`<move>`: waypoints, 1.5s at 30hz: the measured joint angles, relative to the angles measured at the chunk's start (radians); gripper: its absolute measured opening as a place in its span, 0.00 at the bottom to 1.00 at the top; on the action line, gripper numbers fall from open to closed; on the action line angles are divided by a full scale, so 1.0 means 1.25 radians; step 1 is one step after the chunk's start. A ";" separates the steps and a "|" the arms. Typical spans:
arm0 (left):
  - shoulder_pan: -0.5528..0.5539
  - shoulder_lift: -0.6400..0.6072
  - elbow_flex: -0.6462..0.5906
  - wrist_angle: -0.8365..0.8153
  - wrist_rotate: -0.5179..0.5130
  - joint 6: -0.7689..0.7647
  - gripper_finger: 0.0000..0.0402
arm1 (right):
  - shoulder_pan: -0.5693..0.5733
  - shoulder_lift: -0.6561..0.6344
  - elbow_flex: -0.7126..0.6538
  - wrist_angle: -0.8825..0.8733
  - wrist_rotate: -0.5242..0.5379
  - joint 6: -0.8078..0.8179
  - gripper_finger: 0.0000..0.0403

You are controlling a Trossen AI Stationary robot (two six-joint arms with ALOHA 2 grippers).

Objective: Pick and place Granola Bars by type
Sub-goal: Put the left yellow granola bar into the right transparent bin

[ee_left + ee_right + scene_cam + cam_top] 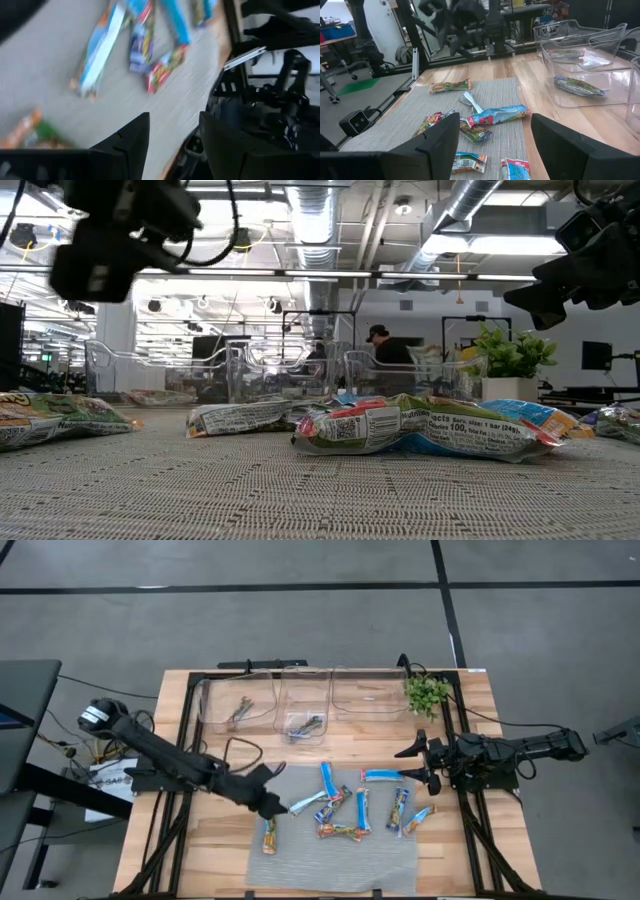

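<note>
Several granola bars lie flat on a grey mat (330,860). Among them are a blue-and-white bar (305,803), blue bars (327,780) (380,776) (362,810), a multicoloured bar (340,832) and a brownish-green bar (269,835). My left gripper (270,803) hovers open over the mat's left part, just left of the blue-and-white bar (100,50), with nothing between its fingers (172,137). My right gripper (421,766) is open at the mat's right edge, above the table and clear of the bars (495,145). The low view shows the bars (420,430) up close.
Three clear bins (305,705) stand in a row along the far edge. The left one holds a bar (240,712) and the middle one holds bars (305,725). A small green plant (428,693) stands at the far right corner. A person (385,345) is in the room behind.
</note>
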 joint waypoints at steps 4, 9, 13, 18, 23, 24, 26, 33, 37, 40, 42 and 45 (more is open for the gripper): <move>-0.034 0.035 0.031 -0.093 0.006 -0.092 0.41 | 0.000 0.000 0.000 0.000 0.000 0.000 0.59; -0.061 0.042 0.109 -0.304 -0.001 -0.145 0.41 | 0.000 0.000 0.000 0.000 0.000 0.000 0.59; -0.075 0.042 0.160 -0.426 -0.002 -0.193 0.41 | 0.000 0.000 0.000 0.000 0.000 0.000 0.59; -0.084 0.095 0.186 -0.483 0.018 -0.224 0.41 | 0.000 0.000 0.000 0.000 0.000 0.000 0.59; -0.088 0.199 0.202 -0.477 0.111 -0.225 0.41 | 0.000 0.000 0.000 0.000 0.000 0.000 0.59; -0.088 0.219 0.208 -0.472 0.120 -0.227 0.41 | 0.000 0.000 0.000 0.000 0.000 0.000 0.59; -0.089 0.256 0.218 -0.449 0.126 -0.228 0.41 | 0.000 0.000 0.000 0.000 0.000 0.000 0.59; -0.080 0.336 0.242 -0.360 0.131 -0.215 0.41 | 0.000 0.000 0.000 0.000 0.000 0.000 0.59; -0.073 0.346 0.242 -0.378 0.127 -0.221 0.41 | 0.000 0.000 0.000 0.000 0.000 0.000 0.59; -0.068 0.345 0.242 -0.398 0.126 -0.223 0.41 | 0.000 0.000 0.000 0.000 0.000 0.000 0.59; -0.068 0.345 0.242 -0.408 0.128 -0.223 0.41 | 0.000 0.000 0.000 0.000 0.000 0.000 0.59; -0.065 0.357 0.242 -0.409 0.130 -0.223 0.41 | 0.000 0.000 0.000 0.000 0.000 0.000 0.59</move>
